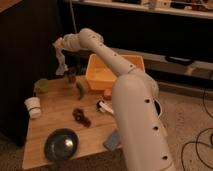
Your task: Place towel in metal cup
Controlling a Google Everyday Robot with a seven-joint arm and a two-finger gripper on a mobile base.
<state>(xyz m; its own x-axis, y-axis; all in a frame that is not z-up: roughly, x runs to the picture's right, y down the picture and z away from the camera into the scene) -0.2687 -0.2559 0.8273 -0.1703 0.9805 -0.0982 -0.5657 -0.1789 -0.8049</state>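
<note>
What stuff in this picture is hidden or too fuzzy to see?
All in the camera view:
- The gripper, up over the table's back-left edge, holds the towel; the cloth covers its tip.
- Inside the metal cup: too dark and small.
- The blue-grey pad: partly behind the arm.
- The white thing beside the yellow tub: too blurred to name.
</note>
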